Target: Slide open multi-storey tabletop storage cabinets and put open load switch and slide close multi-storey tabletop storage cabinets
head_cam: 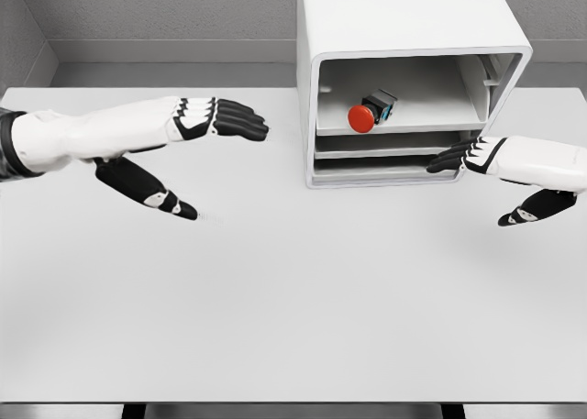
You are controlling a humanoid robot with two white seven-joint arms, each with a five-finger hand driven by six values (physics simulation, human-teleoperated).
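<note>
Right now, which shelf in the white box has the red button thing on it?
The top shelf of the cabinet. The switch with its red button lies there; the two lower shelves show nothing on them.

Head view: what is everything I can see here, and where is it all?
Table: one, white, fills most of the picture.
Storage cabinet: one, white, at the table's back, right of the middle, several drawers.
Top drawer: one, white, holds the switch.
Load switch: one, red button on a dark body, lying in the top drawer.
Left hand: one, white and black, above the table left of the cabinet, fingers extended, holding nothing.
Right hand: one, white and black, fingers at the cabinet's lower drawers, thumb spread.
</note>
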